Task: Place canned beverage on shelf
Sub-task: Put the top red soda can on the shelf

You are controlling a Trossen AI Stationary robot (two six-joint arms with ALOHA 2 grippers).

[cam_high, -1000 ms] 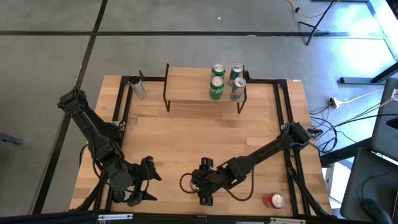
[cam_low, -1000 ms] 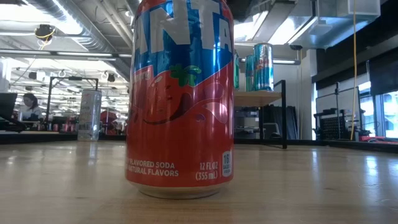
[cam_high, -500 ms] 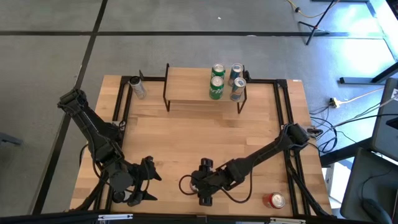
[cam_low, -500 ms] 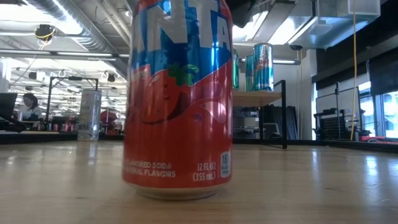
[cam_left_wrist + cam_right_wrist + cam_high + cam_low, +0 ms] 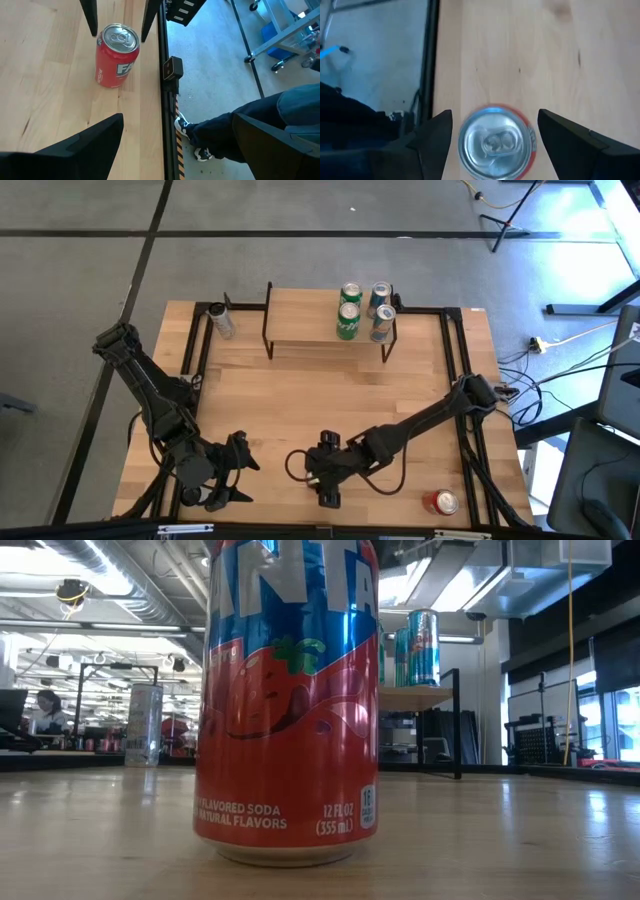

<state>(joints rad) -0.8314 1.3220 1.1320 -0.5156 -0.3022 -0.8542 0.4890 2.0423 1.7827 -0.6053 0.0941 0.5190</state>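
A red strawberry soda can (image 5: 288, 700) stands upright on its base near the table's front edge; it also shows in the left wrist view (image 5: 116, 50) and the right wrist view (image 5: 496, 141). My right gripper (image 5: 324, 480) is open above it, pointing down, one finger on each side of the can's top. In the high view the gripper hides the can. My left gripper (image 5: 222, 483) is open and empty at the front left. The shelf (image 5: 300, 320) stands at the far edge with several cans (image 5: 348, 320) at its right end. My right gripper comes at the can from above, its two fingers (image 5: 546, 125) on opposite sides of the can's top rim (image 5: 532, 137). One finger stands very close to the rim. I cannot tell whether it touches. The can stands on the table.
A silver can (image 5: 222, 320) stands on the table left of the shelf. Another red can (image 5: 441, 502) sits at the front right corner. A small camera (image 5: 171, 68) is fixed on the front edge. A person's leg (image 5: 235, 127) shows beyond that edge.
My right gripper has gone a little toward the table's left edge over the red can. The can tipped slightly, then stood straight again. It now stands a little farther left and nearer the front edge.
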